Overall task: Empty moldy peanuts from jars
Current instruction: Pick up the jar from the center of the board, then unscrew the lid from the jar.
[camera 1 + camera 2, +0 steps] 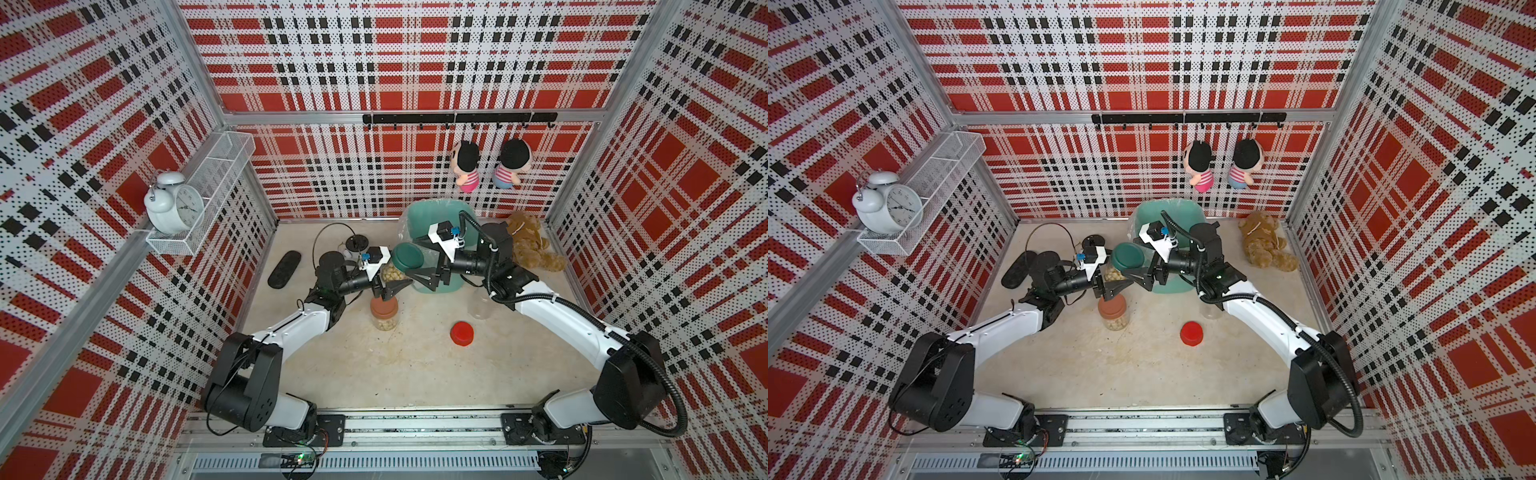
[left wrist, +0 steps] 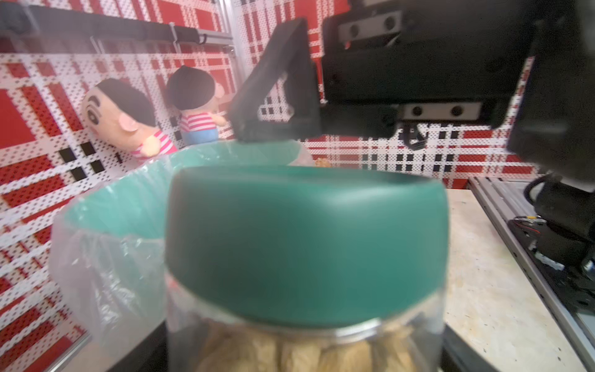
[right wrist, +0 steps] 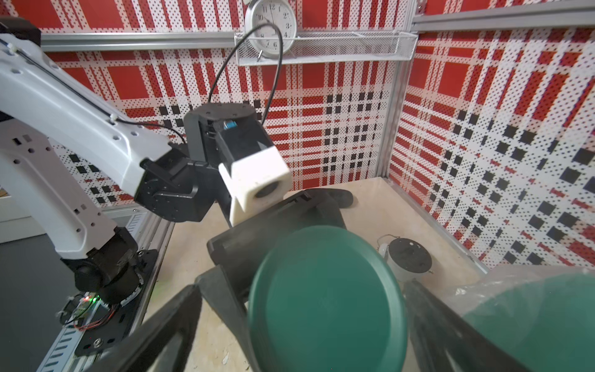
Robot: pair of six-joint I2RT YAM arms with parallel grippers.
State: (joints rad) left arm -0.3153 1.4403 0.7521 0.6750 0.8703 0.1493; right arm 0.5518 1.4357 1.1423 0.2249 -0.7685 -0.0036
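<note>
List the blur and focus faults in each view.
Left wrist view: the green lid and the peanuts in its jar sit too close, badly out of focus. Right wrist view: same lid soft, clock on the wall sharp. Both top views: crisp centre, darkened corners.

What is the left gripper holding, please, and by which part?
The left gripper holds the green-lidded jar by its clear body, below the lid.

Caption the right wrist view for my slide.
Open right tool straddles the dark green lid; left tool holds its jar beside the lined teal bin.
</note>
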